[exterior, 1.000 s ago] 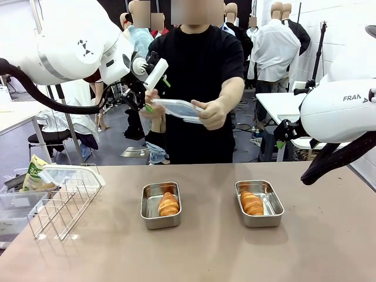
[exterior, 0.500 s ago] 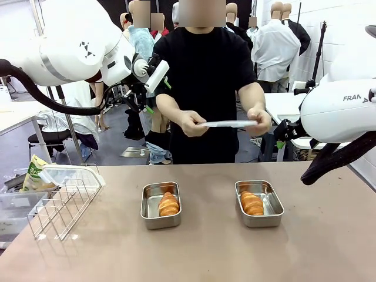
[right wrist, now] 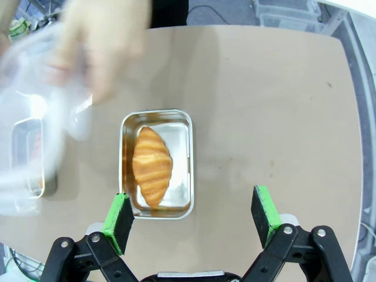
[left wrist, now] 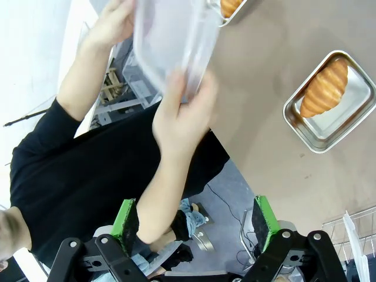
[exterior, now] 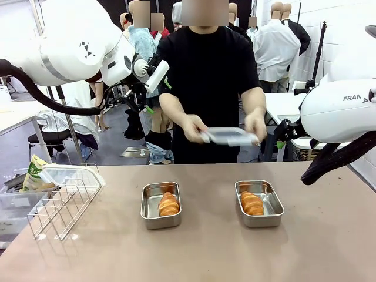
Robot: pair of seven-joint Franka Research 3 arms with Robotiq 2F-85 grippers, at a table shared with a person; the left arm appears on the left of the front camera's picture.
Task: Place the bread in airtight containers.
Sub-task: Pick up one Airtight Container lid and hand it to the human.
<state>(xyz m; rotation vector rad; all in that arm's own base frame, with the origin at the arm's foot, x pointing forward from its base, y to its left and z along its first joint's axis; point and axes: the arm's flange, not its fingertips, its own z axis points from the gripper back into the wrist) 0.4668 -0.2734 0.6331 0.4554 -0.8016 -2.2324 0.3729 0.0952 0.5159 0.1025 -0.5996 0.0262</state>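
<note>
Two steel containers stand on the table, each with one golden bread roll lying in it. The left container (exterior: 150, 207) holds bread (exterior: 168, 204), and the right container (exterior: 272, 202) holds bread (exterior: 252, 203). Behind them the person's hands hold a clear lid (exterior: 229, 136) above the far edge of the table. My left gripper (left wrist: 194, 217) hangs open and high beside the person's arm, far from the nearer container (left wrist: 335, 120). My right gripper (right wrist: 191, 214) is open, high above a container (right wrist: 181, 176) and its bread (right wrist: 152, 164). Neither gripper holds anything.
A wire rack (exterior: 59, 200) stands at the table's left edge, with clear plastic boxes (exterior: 14, 208) beside it. My left arm (exterior: 76, 47) is raised at the upper left, my right arm (exterior: 341, 108) at the right. The brown tabletop (exterior: 205, 252) lies bare in front of the containers.
The person has turned the lid in both hands and brought it lower and to the right. Both arms and both containers have stayed still.
</note>
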